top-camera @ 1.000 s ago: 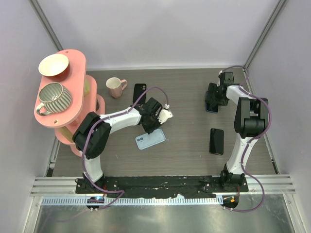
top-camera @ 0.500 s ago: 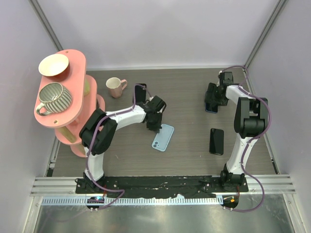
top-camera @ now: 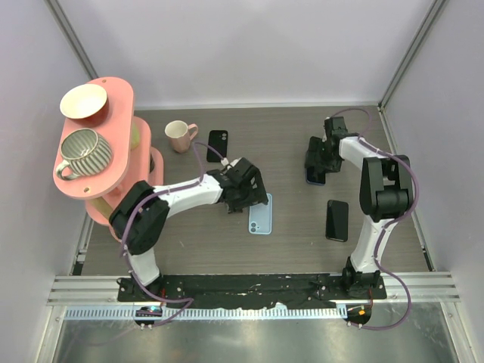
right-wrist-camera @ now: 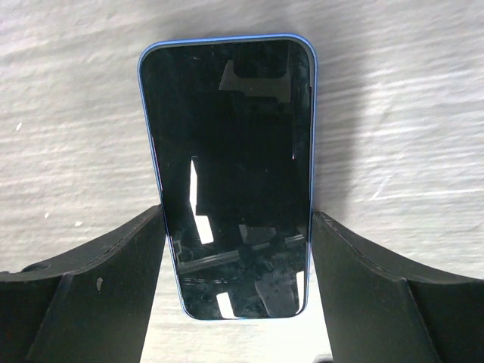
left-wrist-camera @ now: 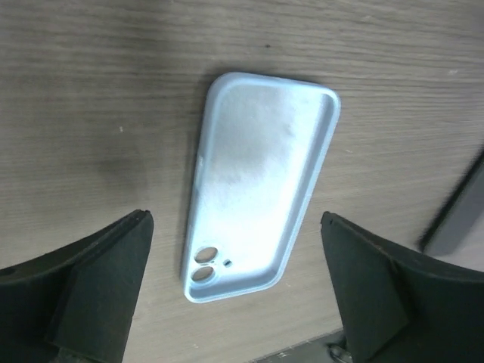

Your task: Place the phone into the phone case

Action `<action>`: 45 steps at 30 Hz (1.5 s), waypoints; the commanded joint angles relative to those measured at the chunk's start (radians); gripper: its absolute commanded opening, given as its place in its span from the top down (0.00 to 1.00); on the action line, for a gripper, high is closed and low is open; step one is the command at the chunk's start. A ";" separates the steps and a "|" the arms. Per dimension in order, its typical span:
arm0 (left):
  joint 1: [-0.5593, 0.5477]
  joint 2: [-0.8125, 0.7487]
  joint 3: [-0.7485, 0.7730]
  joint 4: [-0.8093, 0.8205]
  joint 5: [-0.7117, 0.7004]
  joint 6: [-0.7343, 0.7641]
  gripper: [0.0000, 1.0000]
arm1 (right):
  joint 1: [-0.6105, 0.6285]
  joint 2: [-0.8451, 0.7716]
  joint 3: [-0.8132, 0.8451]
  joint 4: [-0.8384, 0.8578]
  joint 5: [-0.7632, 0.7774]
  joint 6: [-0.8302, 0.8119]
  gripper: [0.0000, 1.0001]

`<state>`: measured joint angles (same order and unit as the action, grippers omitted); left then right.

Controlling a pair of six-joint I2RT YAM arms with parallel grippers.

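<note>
Right gripper [right-wrist-camera: 236,219] pinching phone [right-wrist-camera: 231,151] by long edges, screen up. Left gripper [left-wrist-camera: 234,218] spread wide over light-blue phone case [left-wrist-camera: 261,181], open side up, jaws clear of it. Phone and case well apart. I reckon grasp done; carry-over, alignment, press-in all left

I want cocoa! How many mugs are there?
2: a pink mug on the table, a striped mug on the pink rack. The rack's lower shelves could hide more.
</note>
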<state>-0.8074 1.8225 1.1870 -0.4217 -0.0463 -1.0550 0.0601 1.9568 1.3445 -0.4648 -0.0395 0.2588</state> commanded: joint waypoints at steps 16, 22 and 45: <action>0.053 -0.630 -0.052 -0.019 -0.030 0.496 0.00 | 0.467 -0.410 -0.171 -0.035 0.254 0.379 0.52; 0.053 -0.814 -0.211 0.041 -0.115 0.619 0.00 | 0.665 -0.467 -0.226 -0.003 0.381 0.537 0.52; 0.050 -1.040 -0.342 0.153 -0.136 0.656 0.00 | 0.946 -0.311 -0.257 -0.055 0.688 0.783 0.52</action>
<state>-0.7578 0.7918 0.8455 -0.3256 -0.1650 -0.4164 0.9833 1.6421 1.0672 -0.5304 0.5465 0.9852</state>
